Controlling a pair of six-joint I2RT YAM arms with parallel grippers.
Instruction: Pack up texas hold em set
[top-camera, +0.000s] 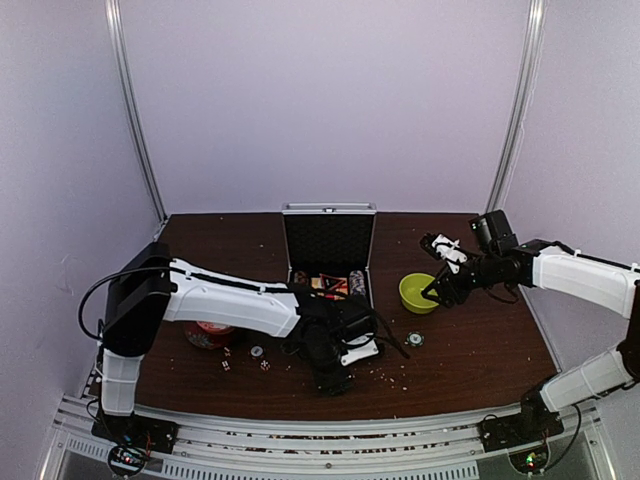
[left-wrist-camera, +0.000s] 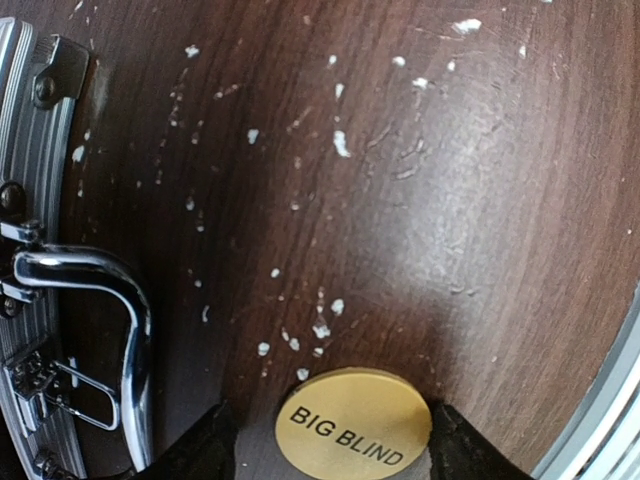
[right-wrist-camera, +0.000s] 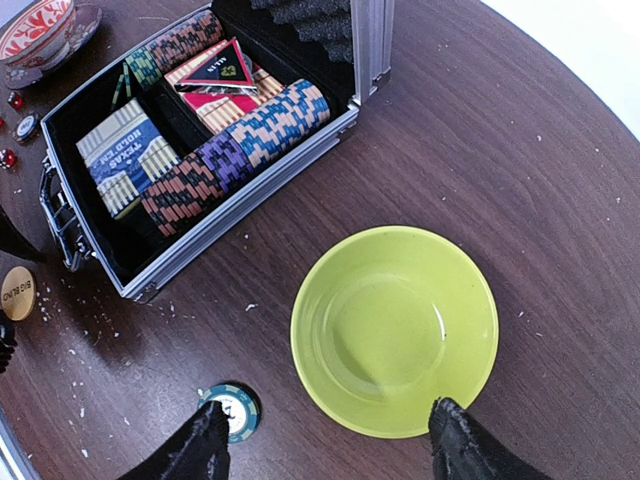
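Note:
The silver case (top-camera: 366, 262) lies open at mid-table with its black lid upright. The right wrist view shows its rim (right-wrist-camera: 250, 195), rows of striped chips (right-wrist-camera: 240, 140), a card deck (right-wrist-camera: 125, 155) and a triangular button (right-wrist-camera: 218, 68) inside. My left gripper (top-camera: 335, 378) is low over the table in front of the case. It is open, and its fingers (left-wrist-camera: 205, 445) straddle a yellow round "BIG BLIND" button (left-wrist-camera: 353, 425) lying flat. My right gripper (top-camera: 436, 288) is open and empty above the lime-green bowl (right-wrist-camera: 394, 330). A teal chip (right-wrist-camera: 232, 410) lies by its left finger (right-wrist-camera: 195, 450).
The red-and-white bowl (top-camera: 210, 333) stands partly hidden under my left arm, with small dice (top-camera: 226, 365) and a round button (top-camera: 257, 352) near it. The case handle (left-wrist-camera: 100, 290) is just left of my left gripper. White crumbs dot the table. The table's front edge is close.

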